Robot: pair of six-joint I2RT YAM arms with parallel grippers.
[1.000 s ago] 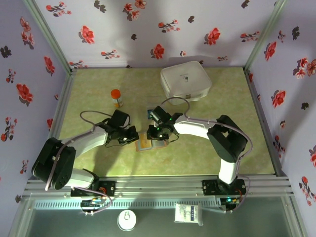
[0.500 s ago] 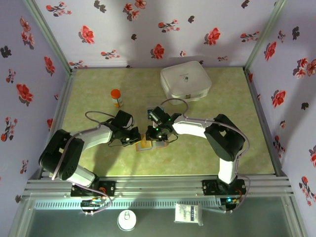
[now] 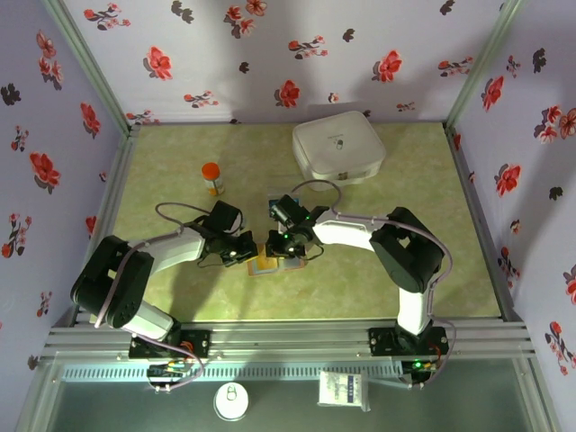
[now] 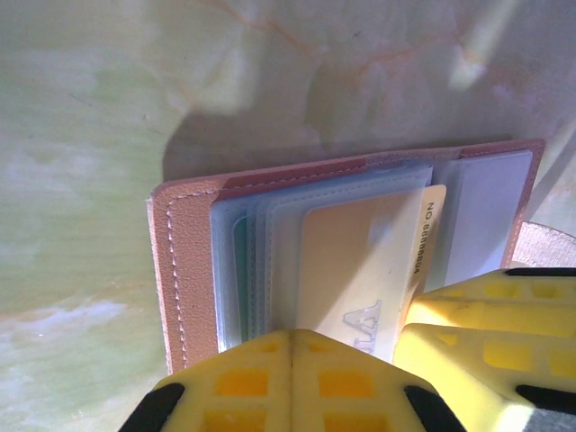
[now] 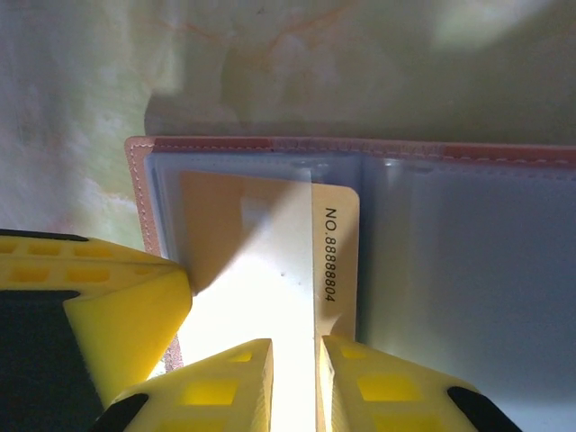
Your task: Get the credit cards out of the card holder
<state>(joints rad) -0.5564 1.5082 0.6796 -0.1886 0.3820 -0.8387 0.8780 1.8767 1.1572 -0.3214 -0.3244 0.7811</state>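
place: lab-type robot test cell, no home or shop | walls (image 3: 270,54): flat panels papered with red and black flowers, closing three sides | frame: bare aluminium posts (image 3: 90,67), slotted rail (image 3: 288,335) at near edge | fixtures: left arm (image 3: 166,252) and right arm (image 3: 405,256) bolted there | surface: green marbled tabletop (image 3: 180,297)

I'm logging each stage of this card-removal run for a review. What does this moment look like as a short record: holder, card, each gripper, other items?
card holder: tan, lying open on the table, clear sleeves showing
yellow card: lies across the sleeves, printed number visible; unclear if free of its sleeve
left gripper: shut, tips on the holder at the card's end
right gripper: jaws a narrow gap apart, tips on the yellow card
other items: white case and orange-capped bottle, both apart from the holder, farther back
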